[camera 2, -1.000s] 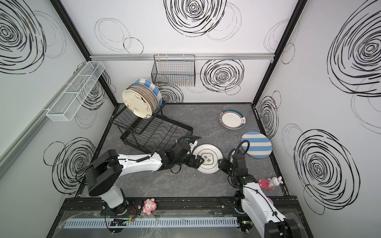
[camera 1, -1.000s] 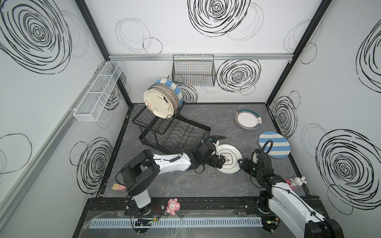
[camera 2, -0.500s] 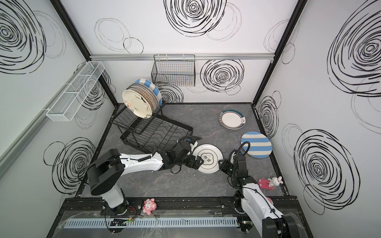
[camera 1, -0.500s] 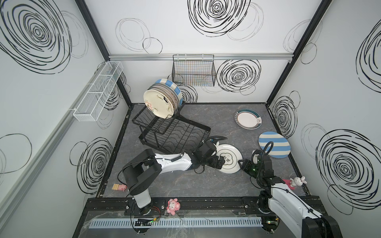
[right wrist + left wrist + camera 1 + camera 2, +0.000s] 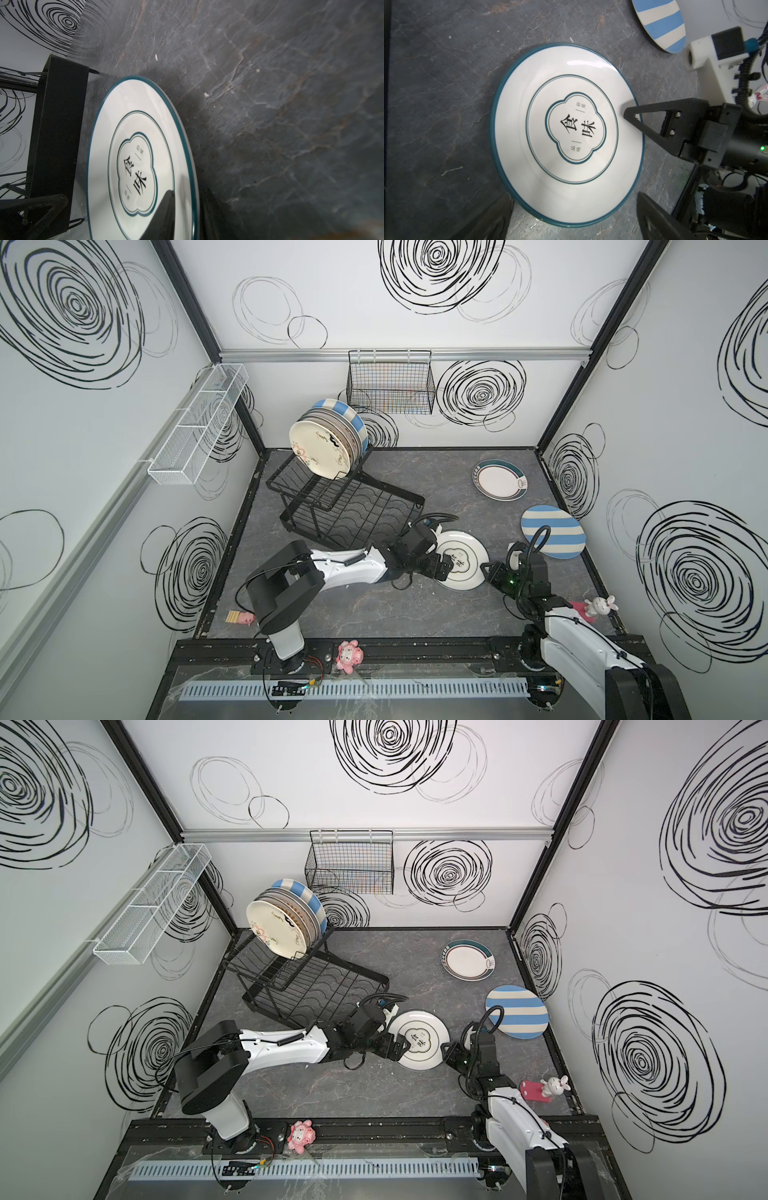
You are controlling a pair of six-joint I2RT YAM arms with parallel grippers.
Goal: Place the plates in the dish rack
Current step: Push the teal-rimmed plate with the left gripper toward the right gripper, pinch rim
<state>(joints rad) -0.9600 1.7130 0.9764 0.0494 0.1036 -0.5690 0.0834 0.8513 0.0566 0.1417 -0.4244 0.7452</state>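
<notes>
Top views show plates (image 5: 322, 448) standing in the dish rack (image 5: 390, 490).

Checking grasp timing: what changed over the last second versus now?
The right pincer closed in around the rim of the white plate with characters; a firm grip isn't clear. Plate, left pincer, dish rack, striped plate and teal-banded plate stayed put.

You're looking at a glossy glazed ceramic plate (image 5: 566, 133) that catches a bright highlight, on a matt, stone-veined surface (image 5: 436, 104). The dish rack (image 5: 349, 510) is black coated wire, and the right claw (image 5: 629, 115) is matt black plastic.
</notes>
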